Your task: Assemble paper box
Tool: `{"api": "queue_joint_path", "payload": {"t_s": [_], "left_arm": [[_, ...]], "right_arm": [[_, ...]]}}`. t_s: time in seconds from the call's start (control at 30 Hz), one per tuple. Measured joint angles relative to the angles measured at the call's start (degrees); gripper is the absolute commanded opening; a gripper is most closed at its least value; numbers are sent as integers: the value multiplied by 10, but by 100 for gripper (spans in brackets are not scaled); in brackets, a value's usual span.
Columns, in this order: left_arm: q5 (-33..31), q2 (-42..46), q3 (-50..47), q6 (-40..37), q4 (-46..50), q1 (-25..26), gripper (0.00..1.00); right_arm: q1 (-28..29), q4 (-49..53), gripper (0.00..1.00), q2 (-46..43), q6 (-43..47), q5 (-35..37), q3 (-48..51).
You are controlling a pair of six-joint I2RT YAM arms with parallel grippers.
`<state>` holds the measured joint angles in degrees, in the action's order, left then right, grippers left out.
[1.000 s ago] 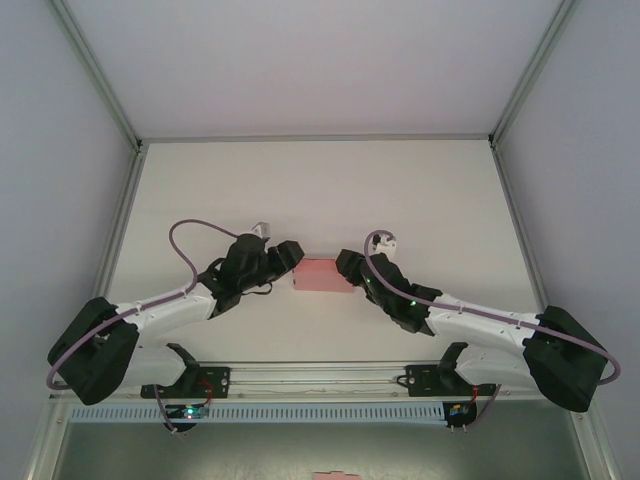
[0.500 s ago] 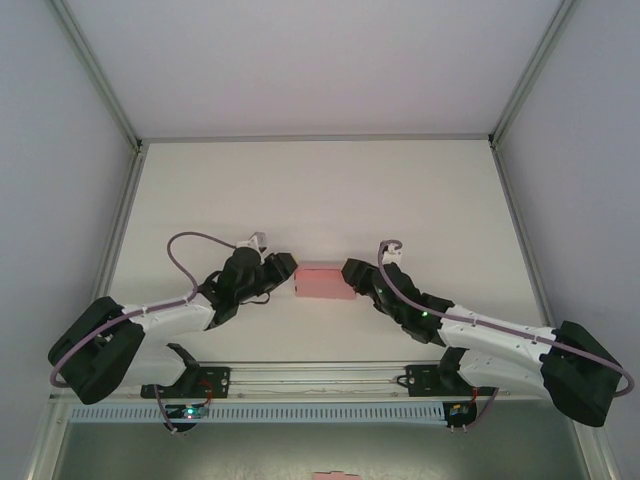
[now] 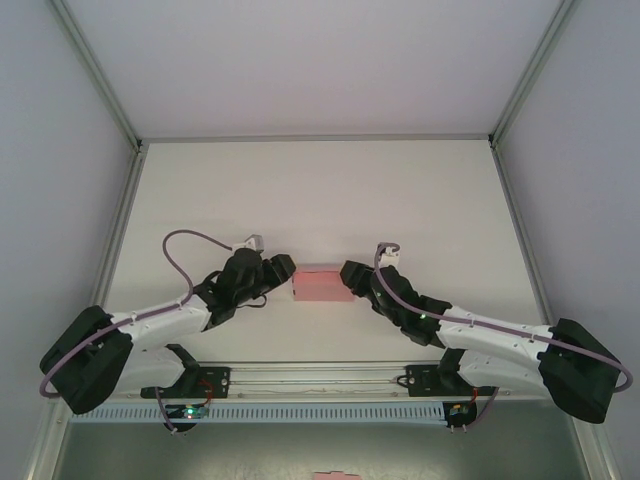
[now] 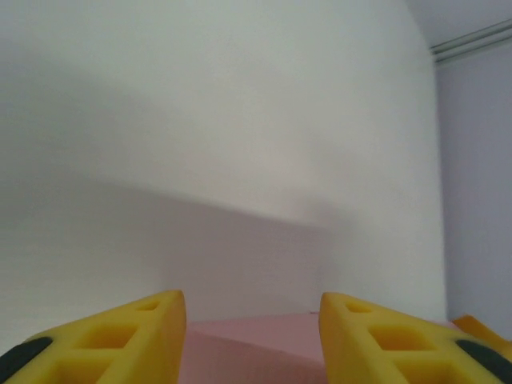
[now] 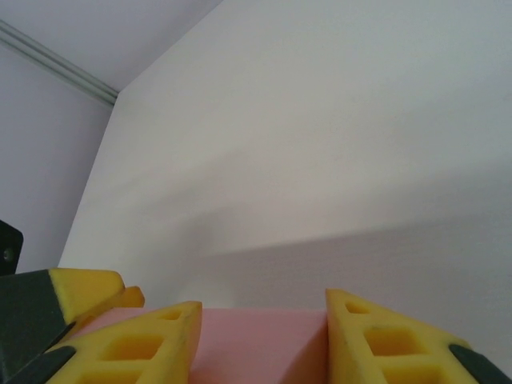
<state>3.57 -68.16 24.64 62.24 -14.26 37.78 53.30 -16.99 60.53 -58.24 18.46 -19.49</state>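
While straddling opposite ends of the small pink card box [image 3: 320,284], left pincer [image 3: 287,269] and right pincer [image 3: 347,272] are likely steadying it for folding; fingers parted, can't tell if clamping.

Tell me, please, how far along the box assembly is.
Done: the card already forms a small rectangular box on the table. In hand: the left gripper and right gripper meet its two ends, with pink card between their fingers; a firm grip cannot be confirmed. Left: perhaps pressing the end flaps home and letting go.
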Motion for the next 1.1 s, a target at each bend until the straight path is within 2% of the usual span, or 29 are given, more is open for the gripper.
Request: {"api": "queue_joint_path", "payload": {"t_s": [0.03,0.1,0.13,0.17,0.23,0.37,0.47,0.57,0.83,0.9,1.1], "left_arm": [[-6,9,9,-3,28,0,61],[-14,33,26,-6,72,0,66],[-16,44,32,-5,83,0,72],[-15,54,37,-4,89,0,79],[-9,67,43,2,89,0,100],[29,45,43,19,69,0,99],[63,1,41,34,43,0,89],[94,-27,24,56,7,1,87],[97,9,7,66,-3,4,89],[97,16,7,66,-5,8,89],[96,0,-14,70,-39,24,83]], "right_arm": [[2,2,11,-1,0,1,0],[2,10,11,-8,-2,0,0],[3,16,11,-14,-2,-1,0],[6,20,11,-20,-2,0,3],[9,29,11,-35,-2,-1,8],[10,41,11,-46,-3,-1,11],[10,41,11,-45,-3,-1,10],[10,41,11,-38,-3,-1,5],[12,39,11,-16,-3,6,-7],[15,39,9,-15,-4,9,-8],[31,43,7,-15,-10,24,-8]]}}
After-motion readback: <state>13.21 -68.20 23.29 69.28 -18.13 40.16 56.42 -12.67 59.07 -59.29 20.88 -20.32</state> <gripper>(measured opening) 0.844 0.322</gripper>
